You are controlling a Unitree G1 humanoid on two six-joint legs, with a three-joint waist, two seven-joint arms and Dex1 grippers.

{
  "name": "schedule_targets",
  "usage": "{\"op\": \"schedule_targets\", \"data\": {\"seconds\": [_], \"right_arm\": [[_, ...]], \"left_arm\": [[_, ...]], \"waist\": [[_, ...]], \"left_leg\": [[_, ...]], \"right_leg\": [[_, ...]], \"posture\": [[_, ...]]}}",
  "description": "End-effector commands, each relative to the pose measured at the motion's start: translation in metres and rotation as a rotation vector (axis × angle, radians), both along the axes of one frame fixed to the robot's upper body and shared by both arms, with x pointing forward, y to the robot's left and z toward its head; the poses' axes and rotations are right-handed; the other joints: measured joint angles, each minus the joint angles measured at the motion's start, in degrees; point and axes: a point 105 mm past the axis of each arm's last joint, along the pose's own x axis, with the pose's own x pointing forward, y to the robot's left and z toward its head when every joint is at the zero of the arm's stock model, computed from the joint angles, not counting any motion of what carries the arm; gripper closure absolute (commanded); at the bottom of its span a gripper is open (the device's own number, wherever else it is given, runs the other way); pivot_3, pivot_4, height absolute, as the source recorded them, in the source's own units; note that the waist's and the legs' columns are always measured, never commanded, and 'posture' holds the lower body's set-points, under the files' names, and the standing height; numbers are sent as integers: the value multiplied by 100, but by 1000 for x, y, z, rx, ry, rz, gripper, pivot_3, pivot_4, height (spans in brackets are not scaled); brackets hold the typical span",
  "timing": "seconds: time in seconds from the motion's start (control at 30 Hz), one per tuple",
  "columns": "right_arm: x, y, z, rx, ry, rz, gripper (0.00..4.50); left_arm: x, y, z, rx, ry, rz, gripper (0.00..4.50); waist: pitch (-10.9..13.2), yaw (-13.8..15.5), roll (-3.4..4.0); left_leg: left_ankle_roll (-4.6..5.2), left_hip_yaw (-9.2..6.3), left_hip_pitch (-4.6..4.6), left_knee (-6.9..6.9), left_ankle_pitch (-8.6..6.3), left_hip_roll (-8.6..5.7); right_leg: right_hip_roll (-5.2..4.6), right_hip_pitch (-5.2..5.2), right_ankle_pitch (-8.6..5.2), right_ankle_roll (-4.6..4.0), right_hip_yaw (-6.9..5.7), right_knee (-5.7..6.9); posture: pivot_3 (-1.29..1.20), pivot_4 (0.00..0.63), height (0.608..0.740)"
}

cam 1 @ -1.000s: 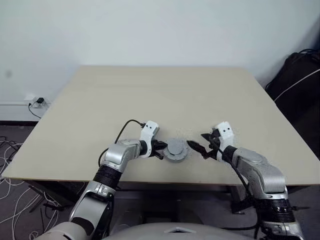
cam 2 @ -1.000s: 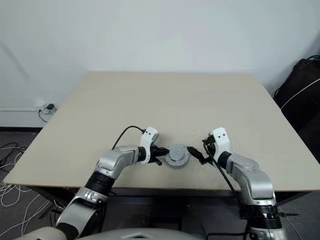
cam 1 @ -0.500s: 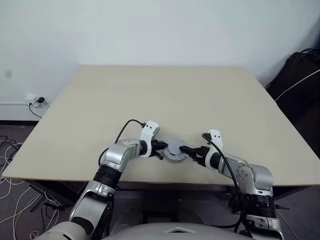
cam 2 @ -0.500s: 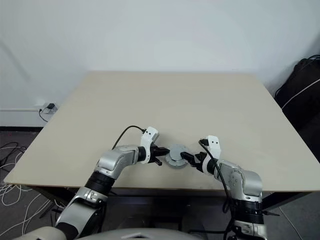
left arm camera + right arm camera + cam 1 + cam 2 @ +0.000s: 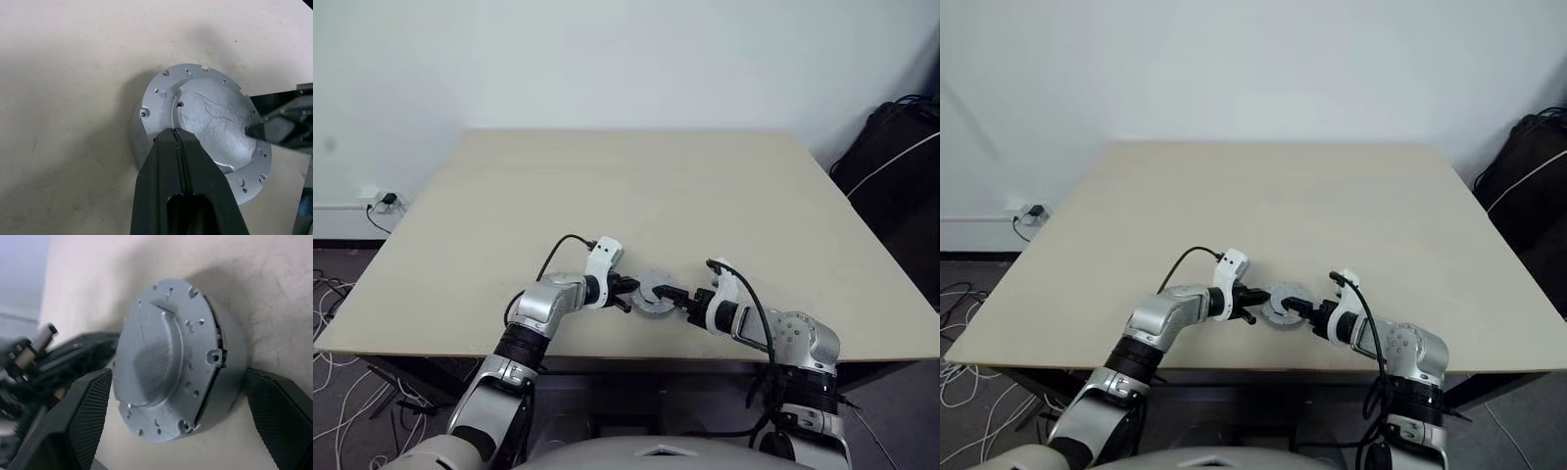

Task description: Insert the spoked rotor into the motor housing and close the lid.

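Lid (image 5: 210, 122): smooth grey face with a raised centre and small holes round its rim, seen close in both wrist views; in the head views it is a small grey disc near the front edge of the table (image 5: 626, 186).
Motor housing (image 5: 230, 362): the grey side wall under the lid is seen in the right wrist view, with a thin dark seam between the two; the lid is seated on it, perhaps not quite flush.
Contents: what lies inside the housing is hidden by the lid.
Left gripper (image 5: 177, 134): fingers pressed together with nothing between them, the tip laid against the lid's top face.
Right gripper (image 5: 181, 401): jaws spread wide, one finger on each side of the housing; whether the pads touch it cannot be told.
Head views: the two grippers are shown meeting at the assembly from opposite sides.
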Motion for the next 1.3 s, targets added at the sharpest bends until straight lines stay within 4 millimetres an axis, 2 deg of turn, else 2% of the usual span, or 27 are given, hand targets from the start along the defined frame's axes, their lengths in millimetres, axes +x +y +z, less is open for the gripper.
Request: {"op": "schedule_targets", "data": {"seconds": [0.03, 0.23, 0.6, 0.83, 0.93, 1.17, 1.3], "right_arm": [[-4, 19, 3, 142, 33, 26, 39], [-2, 27, 11, 298, 33, -11, 39], [-4, 22, 4, 294, 26, -95, 39], [-5, 16, 3, 297, 24, -121, 2170], [-6, 15, 1, 290, 31, -128, 2364], [-12, 15, -5, 278, 54, -133, 2369], [-15, 16, -8, 274, 69, -129, 2369]], "left_arm": [[-2, -2, -1, 12, -1, -11, 4500], [-2, -3, -1, 13, 0, -14, 4500], [-3, -4, -2, 14, 0, -19, 4500], [-4, -5, -2, 15, -2, -23, 4500], [-4, -5, -2, 15, -1, -24, 4500], [-5, -4, -2, 10, -3, -21, 4500], [-3, -4, 5, -19, -31, 2, 4500]], "waist": [[-1, -19, 2], [-5, -47, 8], [-5, -91, 9], [-5, -89, 16], [-5, -84, 16], [-6, -86, 17], [-6, -92, 17]], "left_leg": [[0, 0, 0, 0, 1, 0], [0, 0, 1, -4, 2, 1], [1, 0, -1, -12, 1, 1], [3, 0, -8, -14, 0, -1], [4, -1, -7, -13, 0, -2], [4, -1, -7, -14, 0, -2], [4, -1, -7, -15, 0, -2]], "right_leg": [[0, 0, -2, 5, 0, 0], [1, -2, -3, 6, 1, 2], [0, -6, -3, 6, 4, 0], [-1, -12, -2, 5, 6, 0], [-2, -10, -4, 8, 6, -1], [-2, -10, -5, 9, 6, -1], [-2, -11, -5, 9, 7, -2]], "posture": [[0, 0, 740], [0, 0, 740], [0, 0, 740], [0, 0, 740], [0, 0, 740], [0, 0, 740], [0, 0, 740]]}}
